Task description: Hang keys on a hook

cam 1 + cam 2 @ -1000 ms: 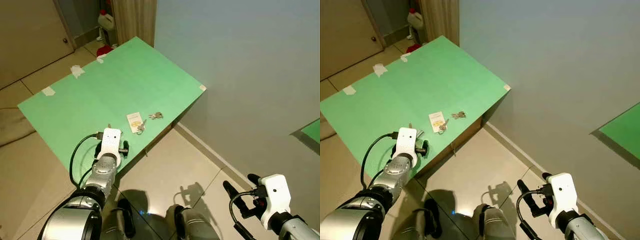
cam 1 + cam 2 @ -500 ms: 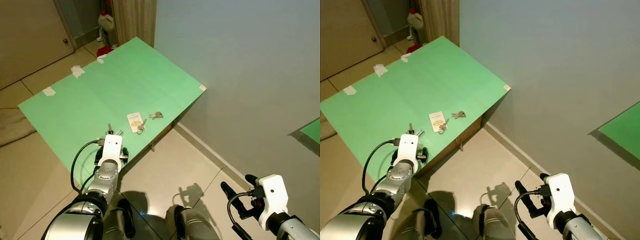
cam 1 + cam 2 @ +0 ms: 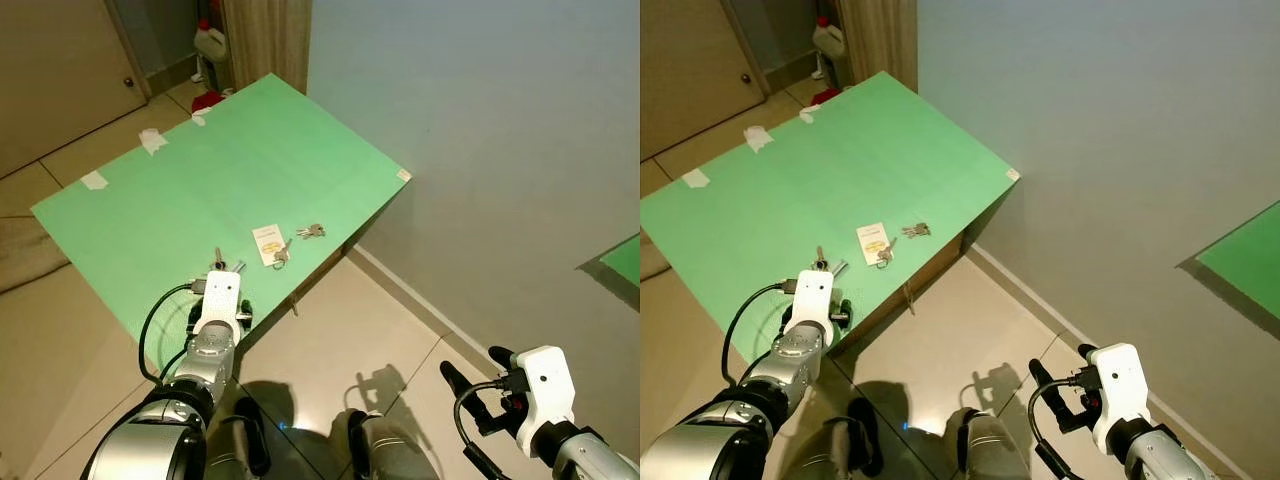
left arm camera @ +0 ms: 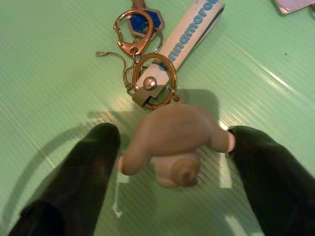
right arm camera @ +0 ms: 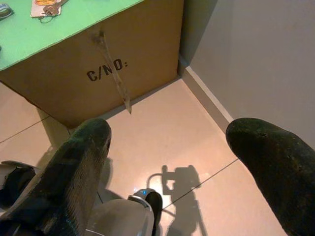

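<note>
Left gripper lowered around the key bunch near the green board's front edge.

Compared with a second ago, the left gripper (image 4: 170,147) has been brought down and spread wide around the keys' (image 4: 152,59) beige charm (image 4: 172,140), lower left in the head views; grasping is judged imminent. The right gripper (image 5: 167,142) is held open over the floor (image 5: 187,123). More keys (image 3: 311,231) are seen by a card (image 3: 268,243).

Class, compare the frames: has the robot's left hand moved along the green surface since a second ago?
Yes. The left hand has drawn back toward the green surface's near edge, away from the white card, uncovering the keychain between its open fingers.
</note>
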{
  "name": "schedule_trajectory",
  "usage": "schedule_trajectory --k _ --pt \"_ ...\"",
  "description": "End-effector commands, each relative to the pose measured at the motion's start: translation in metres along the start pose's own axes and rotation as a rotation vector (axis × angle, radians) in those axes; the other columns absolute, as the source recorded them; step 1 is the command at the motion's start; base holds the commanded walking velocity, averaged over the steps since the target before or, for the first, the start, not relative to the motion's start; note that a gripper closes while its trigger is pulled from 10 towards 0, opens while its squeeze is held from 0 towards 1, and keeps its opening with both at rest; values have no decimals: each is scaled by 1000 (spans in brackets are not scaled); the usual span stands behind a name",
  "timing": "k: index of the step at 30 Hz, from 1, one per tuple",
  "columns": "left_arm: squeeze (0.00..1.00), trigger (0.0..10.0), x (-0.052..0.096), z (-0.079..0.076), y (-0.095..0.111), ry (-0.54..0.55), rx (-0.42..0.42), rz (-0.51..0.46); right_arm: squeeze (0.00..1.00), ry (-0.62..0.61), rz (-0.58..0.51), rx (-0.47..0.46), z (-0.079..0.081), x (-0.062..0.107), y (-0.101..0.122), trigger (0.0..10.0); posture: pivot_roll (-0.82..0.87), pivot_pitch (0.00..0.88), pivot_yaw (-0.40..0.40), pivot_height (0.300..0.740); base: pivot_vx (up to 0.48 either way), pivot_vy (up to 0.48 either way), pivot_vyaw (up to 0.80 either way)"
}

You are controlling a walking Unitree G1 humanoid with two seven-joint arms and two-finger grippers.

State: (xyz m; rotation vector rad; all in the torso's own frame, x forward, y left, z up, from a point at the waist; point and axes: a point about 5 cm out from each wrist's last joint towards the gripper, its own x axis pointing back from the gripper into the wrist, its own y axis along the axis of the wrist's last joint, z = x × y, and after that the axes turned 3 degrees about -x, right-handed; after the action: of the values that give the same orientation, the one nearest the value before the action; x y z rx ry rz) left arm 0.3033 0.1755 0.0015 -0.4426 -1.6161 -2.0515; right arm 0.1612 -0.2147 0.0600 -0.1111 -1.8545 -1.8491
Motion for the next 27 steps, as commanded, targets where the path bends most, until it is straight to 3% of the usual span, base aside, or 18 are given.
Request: schedule_trajectory --k 1,27 --pt "0 0 1 1 -9 3 10 45 0 -6 29 -4 -3 3 -4 10000 -457 274 -58 740 0 0 0" --pt "0 0 -2 5 10 -63 41 -57 0 12 25 3 -4 -3 1 10000 -444 276 -76 740 0 0 0"
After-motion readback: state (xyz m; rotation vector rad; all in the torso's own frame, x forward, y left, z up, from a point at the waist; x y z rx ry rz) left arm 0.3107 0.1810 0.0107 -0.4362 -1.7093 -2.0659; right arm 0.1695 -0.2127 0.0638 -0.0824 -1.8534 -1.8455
